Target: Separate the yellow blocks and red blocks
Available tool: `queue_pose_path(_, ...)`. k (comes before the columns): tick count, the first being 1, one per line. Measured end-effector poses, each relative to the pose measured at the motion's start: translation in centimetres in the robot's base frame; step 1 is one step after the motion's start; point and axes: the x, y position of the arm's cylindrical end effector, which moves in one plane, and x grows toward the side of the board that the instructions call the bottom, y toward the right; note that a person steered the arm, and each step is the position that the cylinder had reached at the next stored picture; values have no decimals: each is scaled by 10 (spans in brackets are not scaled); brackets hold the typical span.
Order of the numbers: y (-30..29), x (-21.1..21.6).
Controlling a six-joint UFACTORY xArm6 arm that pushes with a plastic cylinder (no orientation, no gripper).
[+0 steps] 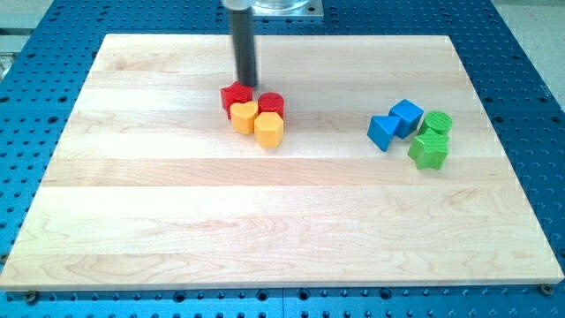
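Note:
My tip (246, 86) is at the end of the dark rod, just above the red and yellow cluster in the view's upper middle, touching or nearly touching the red star-shaped block (234, 95). A red cylinder (271, 103) sits to its right. A yellow heart-shaped block (244, 117) lies below the red star. A yellow hexagonal block (269, 129) lies below the red cylinder. All the red and yellow blocks are packed together, touching.
Two blue blocks (395, 123) sit at the view's right, with a green cylinder (435, 123) and a green star-shaped block (429, 150) beside them. The wooden board (265, 230) lies on a blue perforated table.

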Motion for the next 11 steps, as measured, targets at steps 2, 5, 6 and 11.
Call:
queue_pose_path(2,37,57)
queue_pose_path(5,18,94)
queue_pose_path(6,-1,83)
queue_pose_path(11,-59,60)
